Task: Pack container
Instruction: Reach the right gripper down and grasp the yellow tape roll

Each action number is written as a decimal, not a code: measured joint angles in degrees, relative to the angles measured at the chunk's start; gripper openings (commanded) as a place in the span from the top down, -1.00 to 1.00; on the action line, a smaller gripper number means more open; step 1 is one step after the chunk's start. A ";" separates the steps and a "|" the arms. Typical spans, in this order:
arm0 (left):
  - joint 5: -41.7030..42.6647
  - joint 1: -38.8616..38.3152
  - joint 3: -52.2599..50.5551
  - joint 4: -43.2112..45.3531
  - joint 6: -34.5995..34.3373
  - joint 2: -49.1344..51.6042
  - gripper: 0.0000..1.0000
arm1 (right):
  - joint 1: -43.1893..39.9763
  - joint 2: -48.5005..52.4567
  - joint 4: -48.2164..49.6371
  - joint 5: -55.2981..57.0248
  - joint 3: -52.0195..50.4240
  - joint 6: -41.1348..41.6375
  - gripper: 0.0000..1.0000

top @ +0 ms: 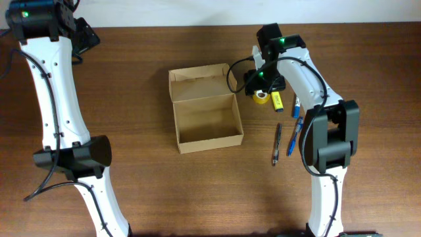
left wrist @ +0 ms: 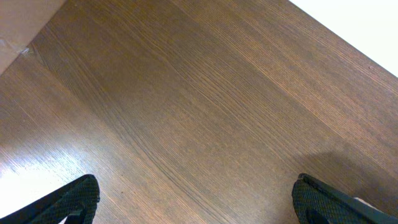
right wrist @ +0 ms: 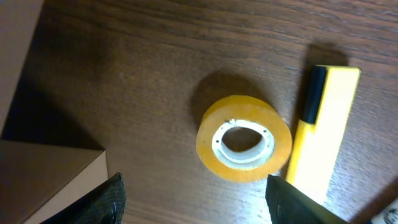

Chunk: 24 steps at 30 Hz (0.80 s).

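Observation:
The container [top: 206, 139] is an open tan cardboard box at the table's middle, its flap lid [top: 198, 80] lying back behind it; one corner shows in the right wrist view [right wrist: 50, 180]. A roll of yellow tape [top: 261, 97] lies flat just right of the box, with a yellow highlighter [top: 277, 100] beside it. In the right wrist view the tape [right wrist: 244, 138] and the highlighter [right wrist: 323, 130] lie close together. My right gripper [right wrist: 196, 202] is open, just above the tape, empty. My left gripper [left wrist: 196, 199] is open over bare table at the far left corner.
Several pens lie right of the box: a dark pen [top: 277, 143] and blue pens [top: 294, 137] near the right arm's elbow. The right arm's elbow is beside them. The table's back edge runs close behind the left gripper [left wrist: 367, 37].

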 measured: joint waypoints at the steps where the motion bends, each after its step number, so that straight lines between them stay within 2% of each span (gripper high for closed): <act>1: 0.00 0.00 0.00 0.00 0.00 0.00 -1.00 | 0.00 0.35 0.17 -0.09 0.00 0.09 -0.43; 9: 0.02 0.00 0.00 -0.02 0.00 0.00 -1.00 | 0.04 3.67 1.64 -0.92 0.00 0.35 -0.43; 15: 0.02 0.00 0.00 0.00 0.00 0.00 -1.00 | 0.04 5.29 2.47 -1.81 0.26 0.44 -0.31; 20: 0.02 0.00 0.00 -0.02 0.00 0.00 -1.00 | 0.11 5.88 2.93 -2.25 0.35 0.66 0.11; 24: 0.00 0.00 0.00 0.00 0.00 0.00 -1.00 | 0.11 5.99 3.63 -2.43 0.35 0.79 0.81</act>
